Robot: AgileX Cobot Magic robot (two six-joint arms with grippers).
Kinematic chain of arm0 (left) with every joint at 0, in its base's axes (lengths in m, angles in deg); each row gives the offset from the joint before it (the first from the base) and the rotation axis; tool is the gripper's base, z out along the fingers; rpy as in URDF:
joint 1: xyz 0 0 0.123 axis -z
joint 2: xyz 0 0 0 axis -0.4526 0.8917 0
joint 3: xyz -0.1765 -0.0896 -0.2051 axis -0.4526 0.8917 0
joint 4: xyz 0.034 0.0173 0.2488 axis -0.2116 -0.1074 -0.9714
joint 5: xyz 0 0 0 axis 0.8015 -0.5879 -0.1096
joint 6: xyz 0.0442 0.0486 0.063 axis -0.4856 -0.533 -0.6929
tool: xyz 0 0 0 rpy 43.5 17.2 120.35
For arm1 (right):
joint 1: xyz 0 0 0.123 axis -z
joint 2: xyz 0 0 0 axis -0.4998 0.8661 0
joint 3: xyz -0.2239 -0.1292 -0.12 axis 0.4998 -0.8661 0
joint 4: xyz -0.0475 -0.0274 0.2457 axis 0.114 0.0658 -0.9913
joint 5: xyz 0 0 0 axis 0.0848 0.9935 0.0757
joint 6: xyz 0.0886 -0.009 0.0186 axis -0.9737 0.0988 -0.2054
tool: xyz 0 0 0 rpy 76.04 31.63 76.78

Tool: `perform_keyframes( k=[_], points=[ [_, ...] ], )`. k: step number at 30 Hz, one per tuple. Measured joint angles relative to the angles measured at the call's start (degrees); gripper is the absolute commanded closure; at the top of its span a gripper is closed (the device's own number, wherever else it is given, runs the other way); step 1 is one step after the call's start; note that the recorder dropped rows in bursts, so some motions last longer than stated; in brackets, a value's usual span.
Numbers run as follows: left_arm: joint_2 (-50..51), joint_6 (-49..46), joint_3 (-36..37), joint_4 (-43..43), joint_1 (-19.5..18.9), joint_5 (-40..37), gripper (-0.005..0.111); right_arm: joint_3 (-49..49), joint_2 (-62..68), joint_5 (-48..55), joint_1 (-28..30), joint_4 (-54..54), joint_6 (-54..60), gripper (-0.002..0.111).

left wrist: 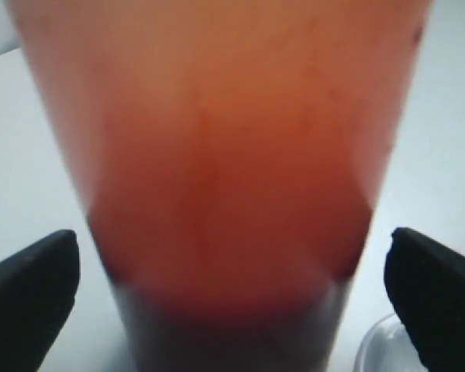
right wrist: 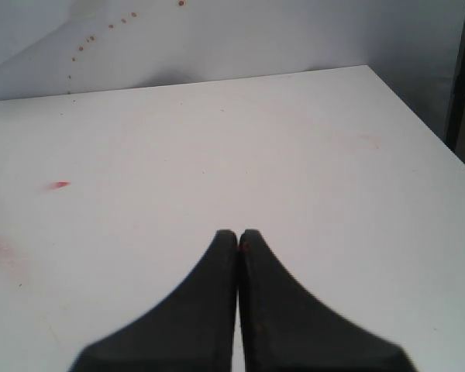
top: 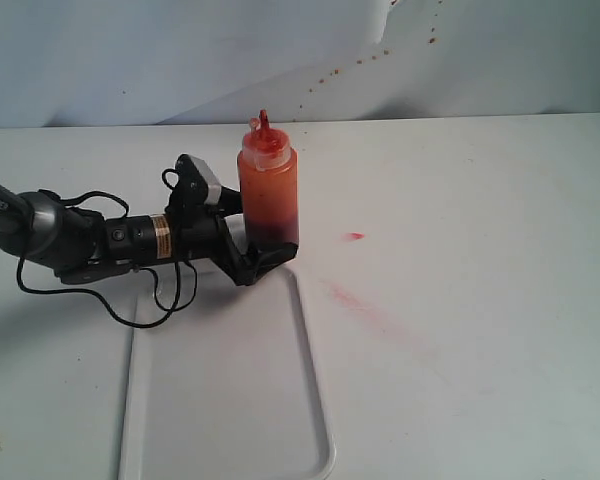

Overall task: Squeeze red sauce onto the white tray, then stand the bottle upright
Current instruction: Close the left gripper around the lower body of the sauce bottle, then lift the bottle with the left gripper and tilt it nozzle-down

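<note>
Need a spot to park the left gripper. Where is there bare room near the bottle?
Bare: the tray inside, on the near side of the bottle, and the table right of the red drop and smear. Crowded: left of the bottle, where the left gripper and its cables lie.

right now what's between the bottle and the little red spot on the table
Nothing: the exterior view shows bare table between the bottle and the red spot. The pink smear lies off that line, nearer the camera.
</note>
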Motion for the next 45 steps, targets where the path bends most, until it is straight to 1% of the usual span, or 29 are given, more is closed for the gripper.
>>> perform_keyframes(
  k=[5, 10, 13, 31, 33, 35, 36, 37, 38, 41, 43, 45],
  points=[
    [0.0, -1.5, -0.7, 0.5, 1.1, -1.8, 0.003, 0.0, 0.0, 0.0, 0.0, 0.0, 0.0, 0.108],
    [0.0, -0.9, -2.2, 0.7, 2.0, -2.9, 0.003, 0.0, 0.0, 0.0, 0.0, 0.0, 0.0, 0.108],
    [0.0, -0.8, -2.2, 0.7, 2.0, -3.9, 0.003, 0.0, 0.0, 0.0, 0.0, 0.0, 0.0, 0.108],
    [0.0, -0.8, -2.2, 0.7, 2.4, -3.9, 0.003, 0.0, 0.0, 0.0, 0.0, 0.0, 0.0, 0.108],
    [0.0, -0.8, -2.2, 0.7, 2.4, -3.9, 0.006, 0.0, 0.0, 0.0, 0.0, 0.0, 0.0, 0.108],
    [0.0, -0.8, -2.2, 0.7, 2.4, -3.9, 0.022, 0.0, 0.0, 0.0, 0.0, 0.0, 0.0, 0.108],
    [0.0, -0.8, -2.2, 0.7, 2.4, -3.9, 0.037, 0.0, 0.0, 0.0, 0.0, 0.0, 0.0, 0.108],
    [0.0, -0.8, -2.2, 0.7, 2.4, -3.9, 0.047, 0.0, 0.0, 0.0, 0.0, 0.0, 0.0, 0.108],
    [0.0, -0.8, -2.2, 0.9, 2.4, -3.9, 0.067, 0.0, 0.0, 0.0, 0.0, 0.0, 0.0, 0.108],
    [0.0, -0.6, -2.2, 0.9, 2.4, -3.9, 0.093, 0.0, 0.0, 0.0, 0.0, 0.0, 0.0, 0.108],
    [0.0, -0.6, -2.2, 0.9, 2.4, -3.9, 0.107, 0.0, 0.0, 0.0, 0.0, 0.0, 0.0, 0.108],
    [0.0, -0.6, -2.2, 0.9, 2.4, -3.9, 0.106, 0.0, 0.0, 0.0, 0.0, 0.0, 0.0, 0.108]
  ],
)
